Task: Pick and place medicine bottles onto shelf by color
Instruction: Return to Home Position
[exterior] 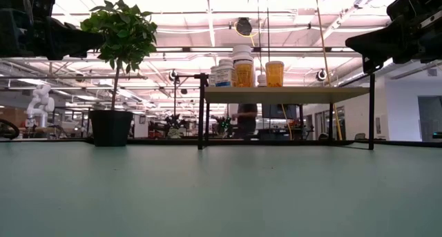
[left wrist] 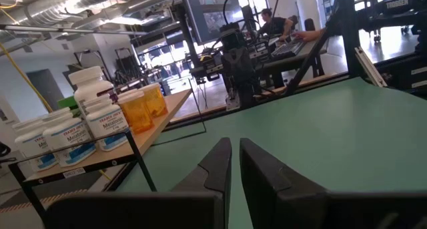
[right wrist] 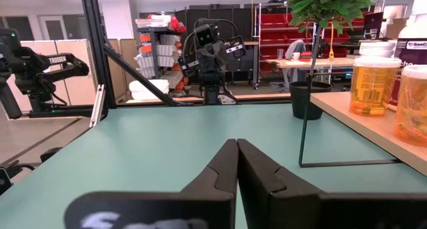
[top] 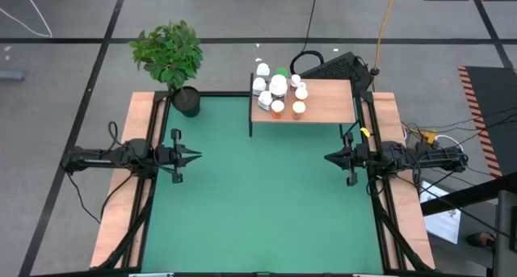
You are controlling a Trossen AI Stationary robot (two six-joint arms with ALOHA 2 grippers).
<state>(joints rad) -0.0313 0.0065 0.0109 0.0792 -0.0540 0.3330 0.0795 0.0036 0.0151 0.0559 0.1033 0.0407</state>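
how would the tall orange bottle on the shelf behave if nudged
The tall orange bottle stands upright and narrow, so it likely tips before sliding. Being round, it would probably roll once down. Packed among other bottles on the shelf, it may knock neighbours.

place: robotics lab | signs: neighbouring robot arm (right wrist: 40, 63), red storage racks (right wrist: 283, 29) — open ceiling ducts (left wrist: 40, 12), hazard-taped floor (top: 477, 87)
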